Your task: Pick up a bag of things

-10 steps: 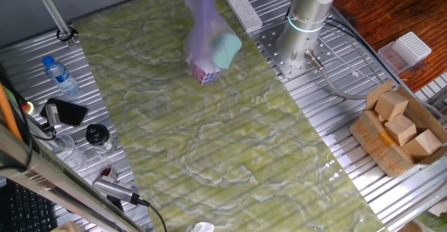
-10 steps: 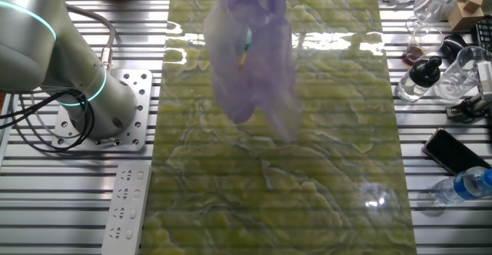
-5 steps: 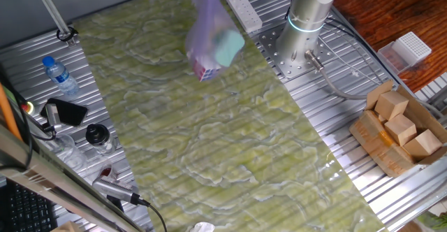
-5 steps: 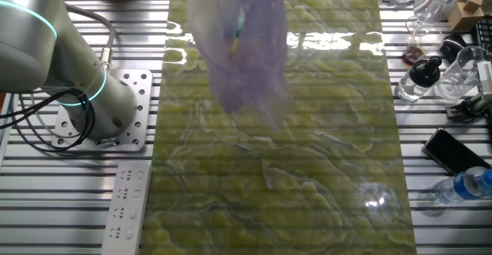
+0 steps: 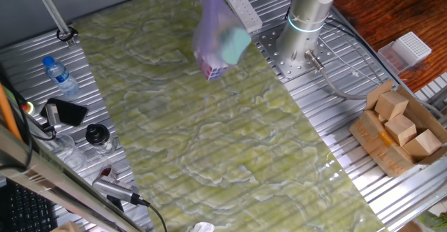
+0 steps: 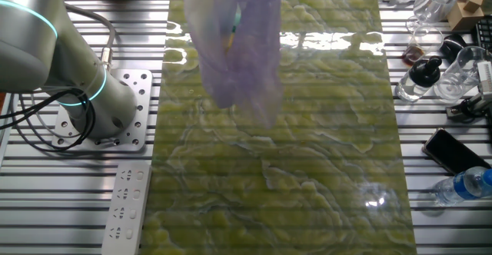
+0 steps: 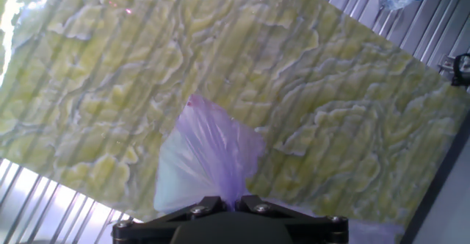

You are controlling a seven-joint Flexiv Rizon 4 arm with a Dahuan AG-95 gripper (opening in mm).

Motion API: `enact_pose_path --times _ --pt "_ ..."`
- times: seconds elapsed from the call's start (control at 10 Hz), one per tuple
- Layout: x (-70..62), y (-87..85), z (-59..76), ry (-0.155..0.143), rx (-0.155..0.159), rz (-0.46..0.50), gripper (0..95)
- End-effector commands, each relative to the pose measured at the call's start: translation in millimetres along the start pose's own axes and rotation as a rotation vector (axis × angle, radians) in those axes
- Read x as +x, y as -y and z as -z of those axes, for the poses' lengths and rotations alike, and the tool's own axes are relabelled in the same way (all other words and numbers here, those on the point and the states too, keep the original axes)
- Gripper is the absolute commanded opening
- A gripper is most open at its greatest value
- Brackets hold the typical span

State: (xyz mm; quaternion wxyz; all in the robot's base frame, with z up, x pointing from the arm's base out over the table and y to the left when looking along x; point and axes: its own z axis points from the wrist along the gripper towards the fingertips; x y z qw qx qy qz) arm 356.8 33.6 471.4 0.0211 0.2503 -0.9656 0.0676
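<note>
Green-veined marble tabletop (image 5: 209, 148) lying well below the claw (image 7: 224, 203). Claw pinching shut on the gathered neck of the bag of things (image 5: 218, 40); bag hanging directly beneath it, clear of the surface. Soft, light, crinkly film; likely swinging. The neck looks the best hold.

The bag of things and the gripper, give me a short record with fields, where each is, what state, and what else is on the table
bag: the bag of things, pale purple, hanging clear of the green mat
contents seen: a teal box and a small white-pink cube low in the bag
gripper: the gripper closed on the bag's gathered top
arm base: bolted beside the mat
nearby: power strip, cardboard box of wooden blocks, water bottle, phone
</note>
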Motion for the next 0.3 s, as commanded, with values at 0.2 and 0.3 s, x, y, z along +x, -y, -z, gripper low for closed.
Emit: enact_pose_path --times 0.2,0.3 --pt "-0.8 -1.7 2.4 -0.002 0.000 0.027 0.0" --pt "-1.3 -1.6 2.3 0.000 -0.002 0.035 0.0"
